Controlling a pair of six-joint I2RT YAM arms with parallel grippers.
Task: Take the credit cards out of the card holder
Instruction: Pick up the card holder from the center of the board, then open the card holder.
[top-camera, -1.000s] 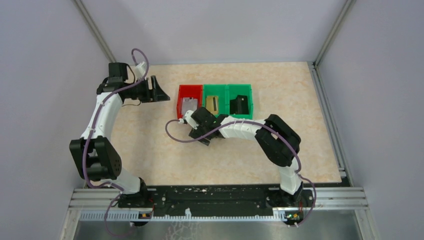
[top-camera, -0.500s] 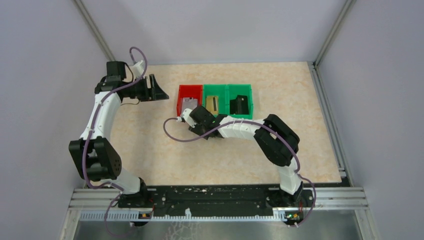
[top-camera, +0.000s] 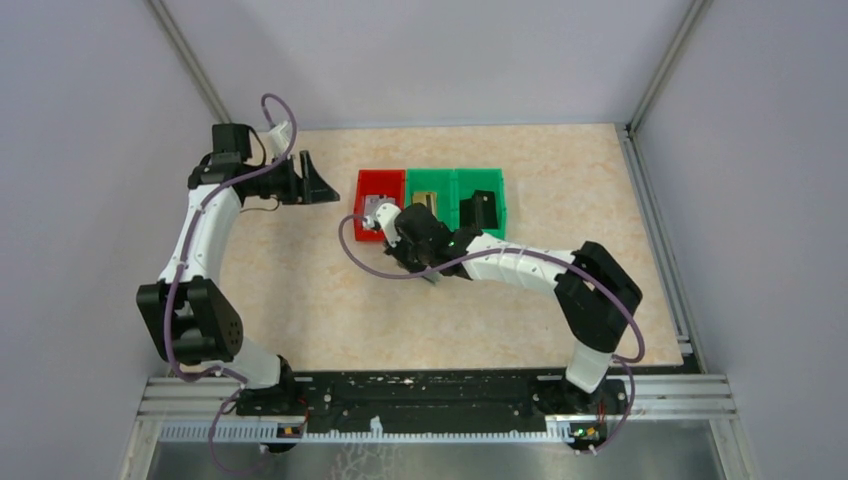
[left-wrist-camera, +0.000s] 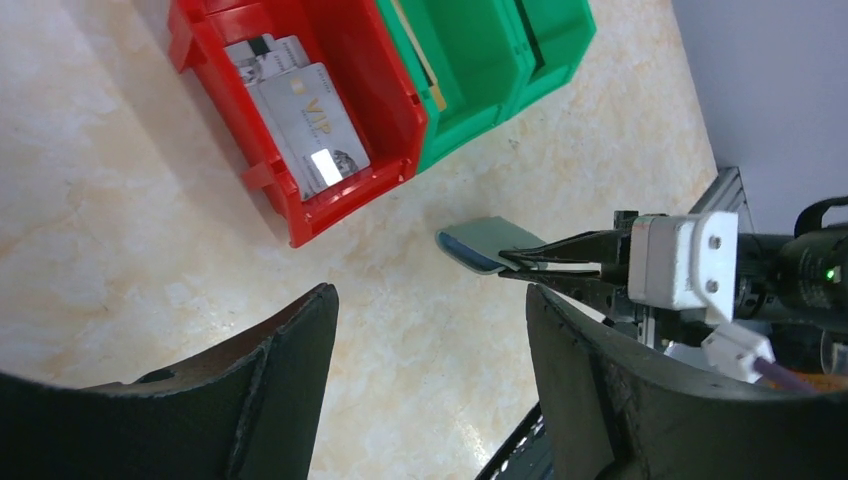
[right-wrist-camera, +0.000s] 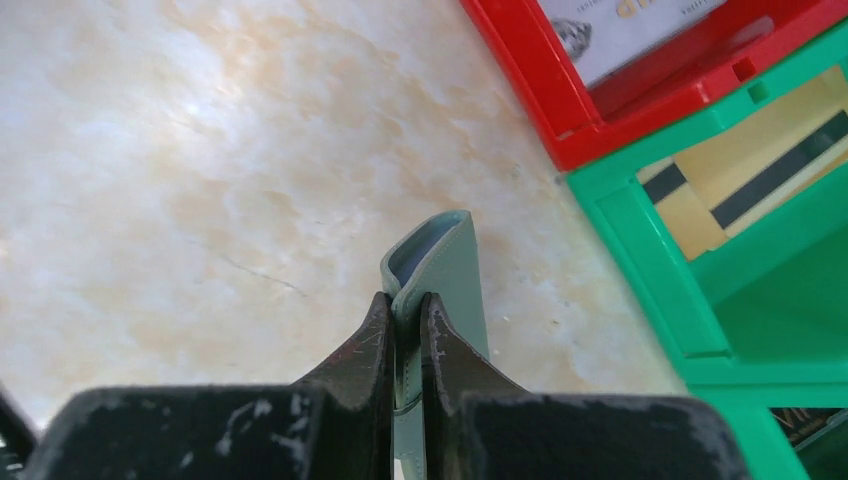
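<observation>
Right jaws clamp card holder (right-wrist-camera: 446, 272) | marbled beige table (top-camera: 300, 300) | lilac walls (top-camera: 430, 60)

A red open-topped plastic bin (top-camera: 381, 174) stands on the beige marbled tabletop (top-camera: 300, 300). A green plastic bin of the same shape (top-camera: 430, 172) touches its right side. A second green bin (top-camera: 482, 172) adjoins that one, farther right of the red. Pale lilac walls (top-camera: 420, 60) rise behind the red bin.
</observation>
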